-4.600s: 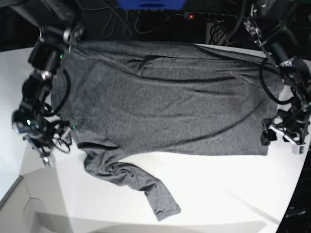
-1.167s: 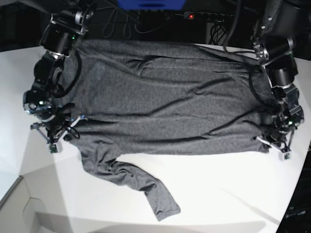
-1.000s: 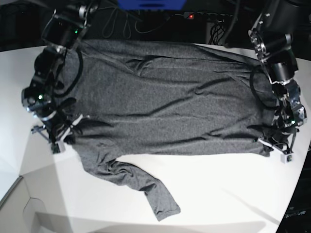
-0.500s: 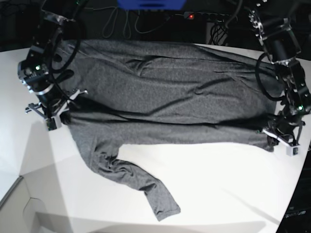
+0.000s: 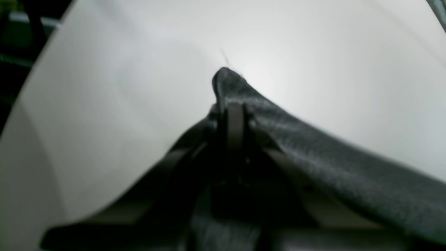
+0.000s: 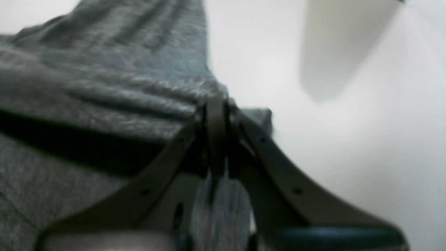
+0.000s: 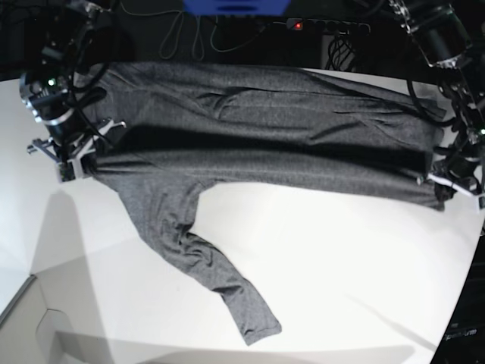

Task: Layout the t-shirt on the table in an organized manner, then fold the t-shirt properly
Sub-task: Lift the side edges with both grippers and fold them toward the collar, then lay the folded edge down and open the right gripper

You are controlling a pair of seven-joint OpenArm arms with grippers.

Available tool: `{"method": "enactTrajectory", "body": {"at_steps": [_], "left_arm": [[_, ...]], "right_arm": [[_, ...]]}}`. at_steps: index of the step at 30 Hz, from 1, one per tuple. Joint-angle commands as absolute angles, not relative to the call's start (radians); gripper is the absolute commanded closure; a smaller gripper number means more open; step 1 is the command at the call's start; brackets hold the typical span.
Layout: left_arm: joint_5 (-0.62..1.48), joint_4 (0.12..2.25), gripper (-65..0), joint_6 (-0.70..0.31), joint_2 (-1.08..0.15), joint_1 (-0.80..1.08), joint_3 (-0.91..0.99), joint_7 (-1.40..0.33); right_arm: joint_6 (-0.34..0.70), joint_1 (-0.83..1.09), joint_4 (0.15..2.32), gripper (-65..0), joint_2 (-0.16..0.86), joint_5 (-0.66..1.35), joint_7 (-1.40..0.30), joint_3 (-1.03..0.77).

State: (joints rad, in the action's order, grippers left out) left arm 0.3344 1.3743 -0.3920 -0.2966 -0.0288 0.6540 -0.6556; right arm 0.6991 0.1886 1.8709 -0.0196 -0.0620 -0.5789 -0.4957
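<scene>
Left gripper (image 5: 234,115): jaws closed flat on a pinch of cloth, a small peak of fabric standing proud above the tips; in the base view it sits at the picture's right (image 7: 455,182), at the shirt's hem end.

Right gripper (image 6: 215,115): jaws likewise closed together on a fold of cloth; in the base view it sits at the picture's left (image 7: 72,155), at the shoulder end near the sleeve root.

T-shirt (image 7: 258,144): heathered charcoal jersey, plain. Slung between the two grips, the near edge raised and doubled back, a dark shadow band running under the fold. The far part of the body rests on the table; one long sleeve (image 7: 220,280) trails loose toward the near edge, wrinkled and twisted.

Handling, as judged: light, limp, no stiffness of its own; it sags between holds and keeps creases. Thin weave could slip from a shallow pinch, so a bite well inside the hem or seam looks safer than the bare edge. The trailing sleeve will likely drag and bunch unless taken separately.

Table (image 7: 341,288): smooth white top, curved edge, low friction probable; cloth should slide readily.
</scene>
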Motion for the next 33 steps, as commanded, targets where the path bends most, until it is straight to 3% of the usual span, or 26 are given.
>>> {"method": "enactTrajectory", "body": {"at_steps": [1, 10, 18, 33], "left_arm": [[0.363, 1.392, 0.0, -0.392, -0.317, -0.041, 0.665, -0.628], [0.440, 1.400, 0.0, -0.392, -0.318, 0.044, 0.708, -0.628], [0.449, 1.506, 0.0, -0.392, -0.315, 0.128, 0.723, -0.628], [0.449, 1.515, 0.0, -0.392, -0.315, 0.211, 0.725, -0.628]], "right_arm": [[0.698, 0.191, 1.896, 0.0, -0.015, -0.047, -0.553, -0.495], [0.698, 0.297, 1.913, 0.0, -0.015, -0.047, -0.552, -0.501], [0.698, 0.407, 1.913, 0.0, -0.016, -0.047, -0.406, -0.493], [0.698, 0.516, 1.937, 0.0, -0.022, -0.047, -0.361, -0.496]]}}
